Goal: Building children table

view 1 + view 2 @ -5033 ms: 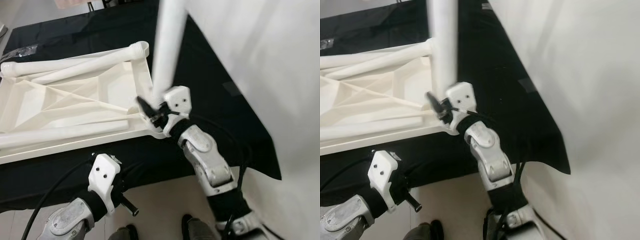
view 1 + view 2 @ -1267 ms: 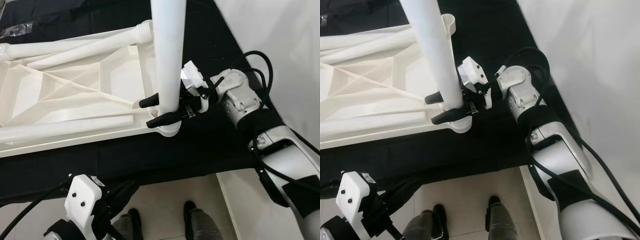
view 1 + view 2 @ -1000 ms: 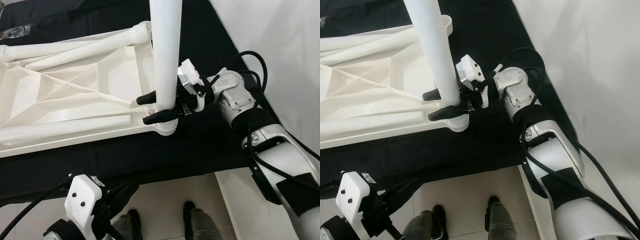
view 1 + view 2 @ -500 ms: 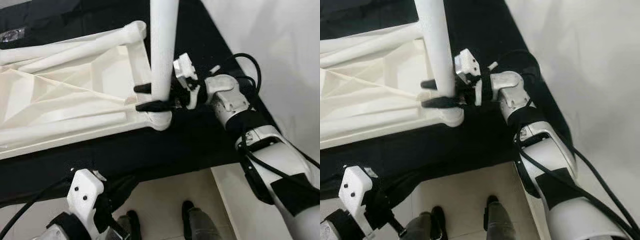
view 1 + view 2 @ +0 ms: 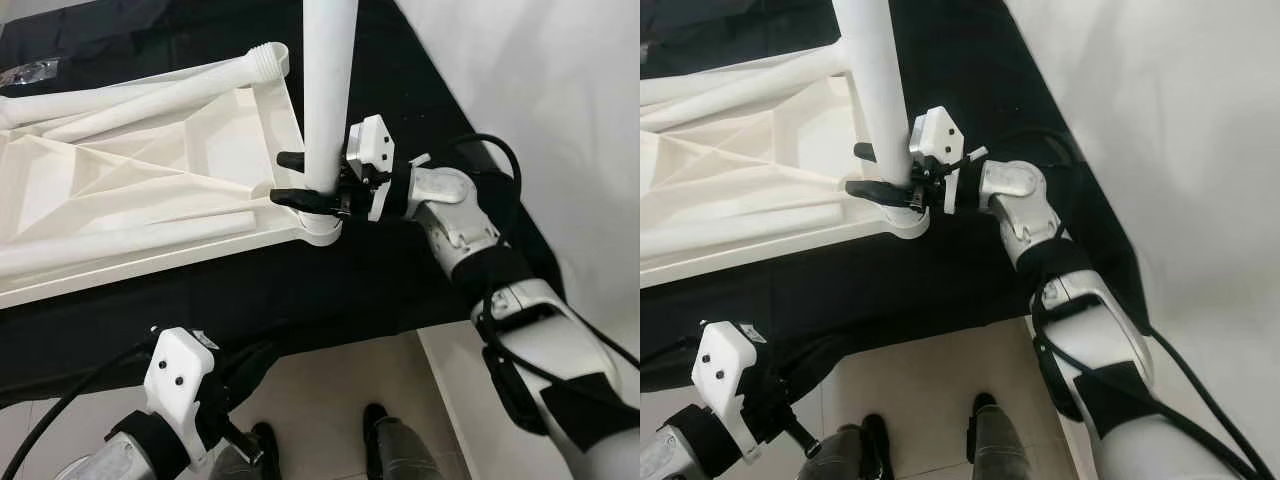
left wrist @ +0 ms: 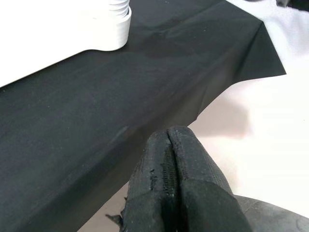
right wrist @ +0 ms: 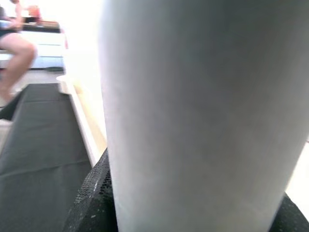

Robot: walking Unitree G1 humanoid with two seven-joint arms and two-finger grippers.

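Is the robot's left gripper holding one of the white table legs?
No, the left gripper hangs low beside the black cloth with its fingers pressed together on nothing, while the right gripper clasps the upright leg.

Upright white leg [image 5: 328,90] on tabletop [image 5: 150,190]

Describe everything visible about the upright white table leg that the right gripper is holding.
The table leg is a smooth, plain white tube, plastic by its look, standing upright with its top out of frame. Its lower end sits in the round corner socket of the upturned white tabletop, which lies on a black cloth. The right gripper is shut on it just above the socket, one black finger on each side.
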